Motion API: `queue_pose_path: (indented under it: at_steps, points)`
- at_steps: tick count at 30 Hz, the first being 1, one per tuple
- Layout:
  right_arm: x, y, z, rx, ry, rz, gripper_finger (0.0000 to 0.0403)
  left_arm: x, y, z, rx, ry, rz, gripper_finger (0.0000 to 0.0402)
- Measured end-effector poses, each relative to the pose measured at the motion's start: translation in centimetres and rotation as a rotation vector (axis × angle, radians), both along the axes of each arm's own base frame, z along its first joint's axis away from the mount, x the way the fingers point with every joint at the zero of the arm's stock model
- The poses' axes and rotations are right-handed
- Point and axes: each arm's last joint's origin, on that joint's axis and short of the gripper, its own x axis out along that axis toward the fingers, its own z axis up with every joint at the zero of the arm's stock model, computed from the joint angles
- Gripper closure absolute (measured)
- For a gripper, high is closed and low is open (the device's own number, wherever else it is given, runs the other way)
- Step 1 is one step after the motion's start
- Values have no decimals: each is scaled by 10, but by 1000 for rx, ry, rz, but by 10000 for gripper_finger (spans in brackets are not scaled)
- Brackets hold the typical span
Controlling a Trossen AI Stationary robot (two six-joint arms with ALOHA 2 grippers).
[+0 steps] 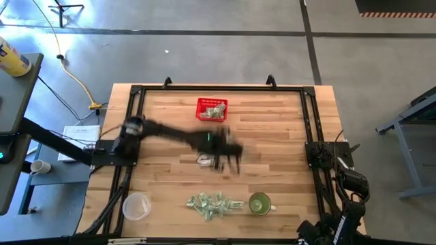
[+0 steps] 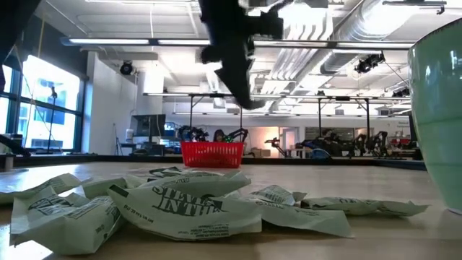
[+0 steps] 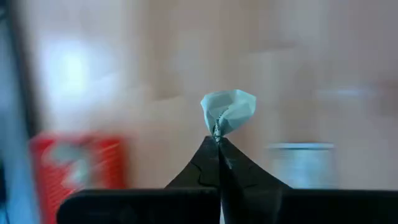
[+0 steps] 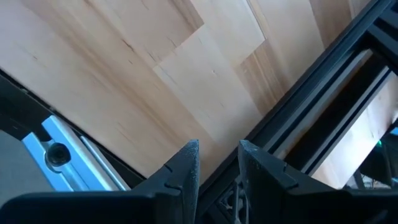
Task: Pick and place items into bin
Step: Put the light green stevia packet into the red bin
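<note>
My left gripper hangs blurred over the table's middle, between the red basket and the pile of pale green-and-white pieces near the front edge. In the left wrist view it is shut on one crumpled piece. The basket holds a few pieces. Another piece shows right beside the gripper; I cannot tell whether it lies on the table. In the low view the pile fills the foreground and the basket stands behind it. My right gripper is open, parked at the table's right edge. My left gripper pinches the crumpled piece by its lower edge between the two fingertips. The rest of the piece bulges out beyond the tips. It is lifted clear of the table.
A green cup stands right of the pile and looms at the low view's right side. A clear plastic cup stands near the front left corner. A black frame rail borders the wooden table top.
</note>
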Motion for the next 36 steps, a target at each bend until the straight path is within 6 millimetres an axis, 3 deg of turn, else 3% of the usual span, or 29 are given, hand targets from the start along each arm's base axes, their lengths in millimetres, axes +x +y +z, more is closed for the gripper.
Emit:
queue_pose_path:
  at_steps: [4,9,12,15,19,22,25,28,31,33,36]
  points:
    - [0,0,0,-4,8,-23,299,-21,91,34,-88,-60,191,371]
    - [2,-1,0,-3,15,-39,300,-48,185,30,-369,-131,404,366]
    - [4,-2,0,-4,16,-45,300,-63,209,22,-404,-122,504,334]
    - [7,-3,0,-3,17,-54,300,-68,218,9,-246,-91,552,284]
    - [10,-4,0,-3,17,-62,300,-72,221,6,-402,-87,520,224]
    - [13,-5,0,-2,17,-65,300,-75,205,9,-488,-33,507,195]
    - [14,-5,0,-2,17,-67,300,-70,164,24,-615,-14,369,184]
    - [14,-5,0,-5,6,-59,300,-56,97,36,-637,-5,140,182]
    - [14,-5,0,-7,1,-55,299,-45,22,34,-588,14,-58,182]
    - [15,-5,0,-8,-3,-50,299,-36,-24,26,-534,-16,-170,181]
    - [15,-5,0,-10,-14,-30,299,-26,-75,1,-500,-20,-242,181]
